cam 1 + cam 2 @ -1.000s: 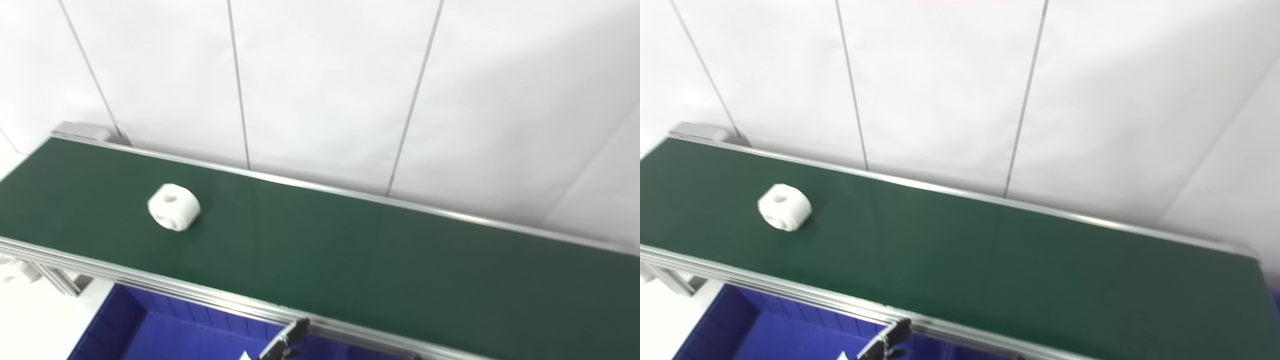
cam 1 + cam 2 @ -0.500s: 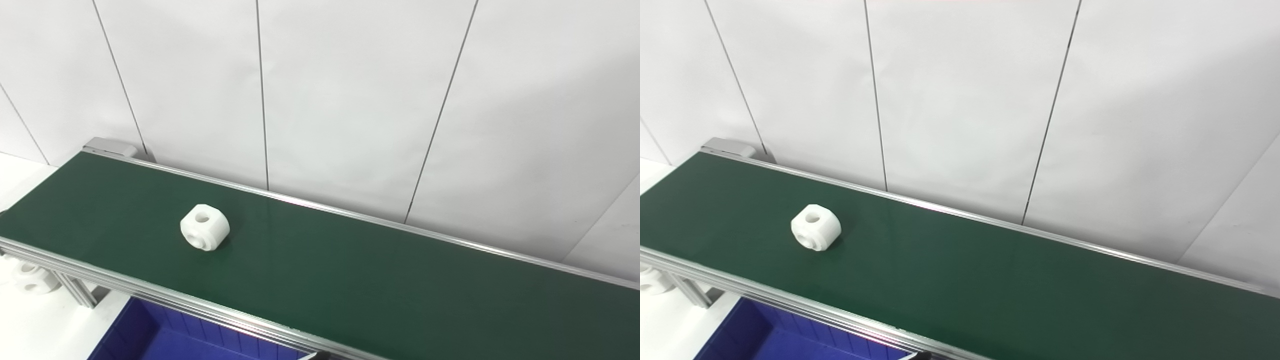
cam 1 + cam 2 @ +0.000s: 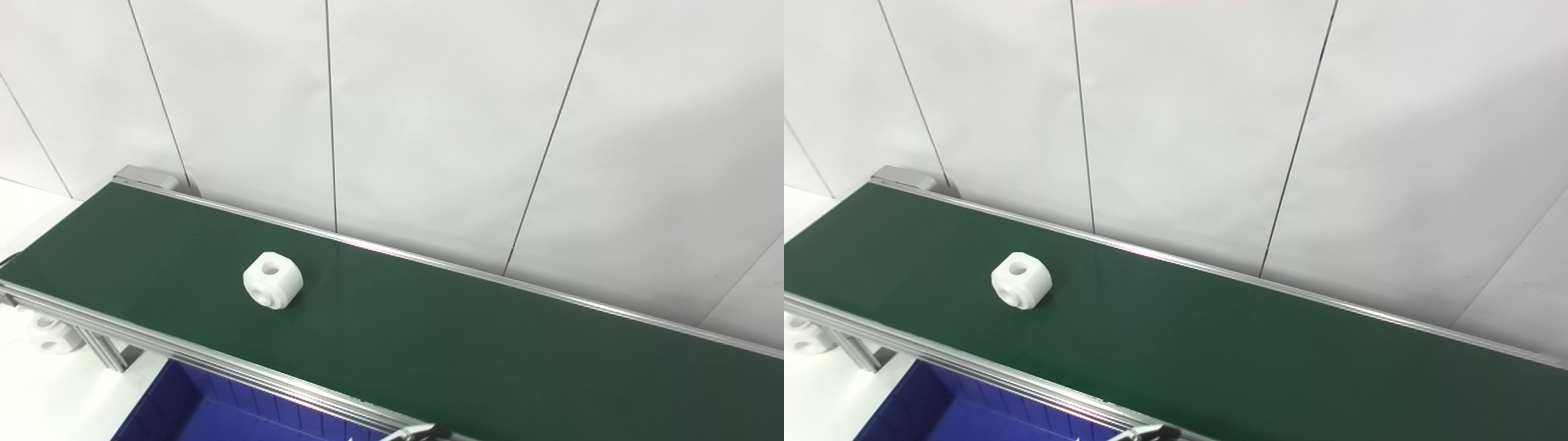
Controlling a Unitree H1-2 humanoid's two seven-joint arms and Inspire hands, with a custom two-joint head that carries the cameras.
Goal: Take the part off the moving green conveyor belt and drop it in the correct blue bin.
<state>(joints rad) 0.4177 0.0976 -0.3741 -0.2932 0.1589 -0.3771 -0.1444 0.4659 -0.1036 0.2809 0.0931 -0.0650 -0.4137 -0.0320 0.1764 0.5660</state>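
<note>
At the very bottom edge of my view a sliver of metallic grey hardware (image 3: pixel 411 432) pokes up in front of the conveyor's near rail; it is too small a piece for me to tell which hand it belongs to. I can see no more of either hand than this fingertip, so I cannot say whether either is open, closed or holding anything.

Nearest to me, at lower left, is the deep blue plastic bin with ribbed inner walls (image 3: pixel 184 407), tucked under the near edge of the conveyor. Only its upper left corner shows. To its left, on the white bench (image 3: pixel 37 392), another white plastic piece with round holes (image 3: pixel 50 334) sits beside the silver aluminium frame leg (image 3: pixel 101 354) of the conveyor.

Above the bin runs the ribbed aluminium near rail (image 3: pixel 202 358), and beyond it the dark green conveyor belt (image 3: pixel 459 349) stretches diagonally from upper left to lower right. The task's thing, a small white plastic rounded block with a hole through its top and another in its side (image 3: pixel 272 280), rests on the left part of the belt, roughly midway between the two rails.

Past the far rail stands a white panelled wall with thin dark seams (image 3: pixel 429 122).
</note>
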